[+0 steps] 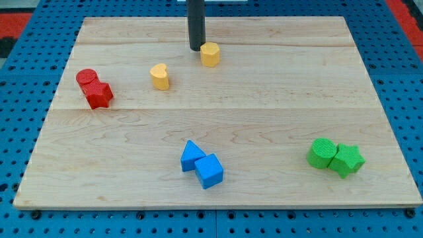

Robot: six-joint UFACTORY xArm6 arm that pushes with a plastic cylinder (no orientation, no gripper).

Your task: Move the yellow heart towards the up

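Note:
The yellow heart [159, 76] lies on the wooden board [264, 99], left of centre in the upper half. My tip [196, 49] rests on the board near the view's top, up and to the right of the heart and well apart from it. The tip stands just left of a yellow hexagon block [210, 54], very close to it or touching.
A red cylinder [86, 78] and a red star [99, 94] sit together at the left. A blue triangle [192, 155] and a blue cube [209, 170] sit at bottom centre. A green cylinder [322, 153] and a green star [347, 160] sit at bottom right.

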